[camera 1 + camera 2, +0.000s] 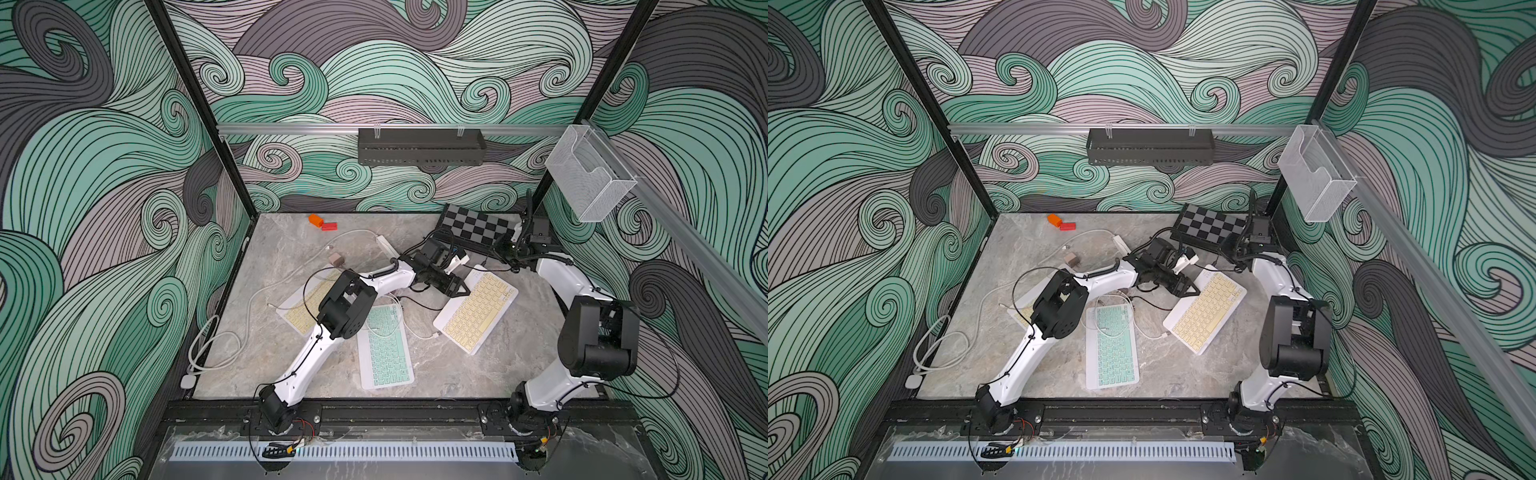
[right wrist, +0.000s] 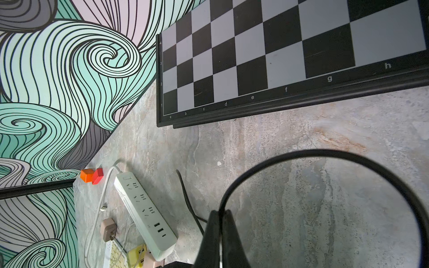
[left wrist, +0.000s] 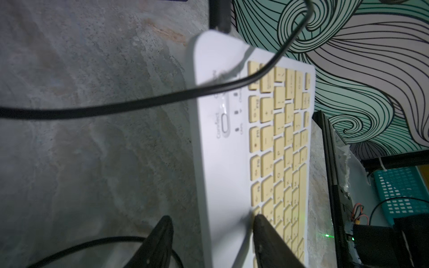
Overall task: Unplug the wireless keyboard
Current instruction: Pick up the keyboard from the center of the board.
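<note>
Left gripper [image 3: 212, 220] stands parted, straddling the long edge of the yellow-keyed keyboard [image 3: 232, 162], not clamped. Ahead of it, the black cable [image 3: 116, 108] meets the keyboard's far corner. Right gripper [image 2: 220, 212] is clenched on that cable's loop. Well beyond it hang a black basket [image 1: 420, 151], contents hidden, and a clear box [image 1: 590, 187].

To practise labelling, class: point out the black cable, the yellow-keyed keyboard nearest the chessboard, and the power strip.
black cable [image 2: 325, 153]: right wrist view, top of its loop.
yellow-keyed keyboard [image 3: 222, 174]: left wrist view, white border beside the keys.
power strip [image 2: 144, 208]: right wrist view, middle of its socket face.
</note>
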Controlling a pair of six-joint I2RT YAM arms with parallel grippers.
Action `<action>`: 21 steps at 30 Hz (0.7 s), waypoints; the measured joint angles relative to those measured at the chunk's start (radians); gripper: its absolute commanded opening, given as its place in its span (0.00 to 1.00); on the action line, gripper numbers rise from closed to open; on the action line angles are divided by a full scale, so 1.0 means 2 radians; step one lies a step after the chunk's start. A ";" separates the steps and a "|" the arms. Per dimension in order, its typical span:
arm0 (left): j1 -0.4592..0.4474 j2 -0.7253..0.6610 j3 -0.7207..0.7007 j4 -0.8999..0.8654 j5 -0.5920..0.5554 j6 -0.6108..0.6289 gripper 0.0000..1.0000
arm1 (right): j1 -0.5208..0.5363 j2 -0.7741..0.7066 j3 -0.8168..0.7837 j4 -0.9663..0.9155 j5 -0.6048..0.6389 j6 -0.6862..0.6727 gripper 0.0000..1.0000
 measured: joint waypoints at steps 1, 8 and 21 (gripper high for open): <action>0.000 0.001 0.000 0.006 0.008 -0.003 0.38 | 0.000 0.000 0.000 0.000 0.000 0.000 0.00; 0.001 -0.002 -0.022 0.070 0.039 -0.036 0.10 | 0.001 0.000 -0.001 -0.006 -0.001 0.000 0.00; 0.005 -0.044 -0.080 0.098 0.064 -0.098 0.00 | -0.007 -0.001 0.000 -0.004 -0.049 -0.032 0.46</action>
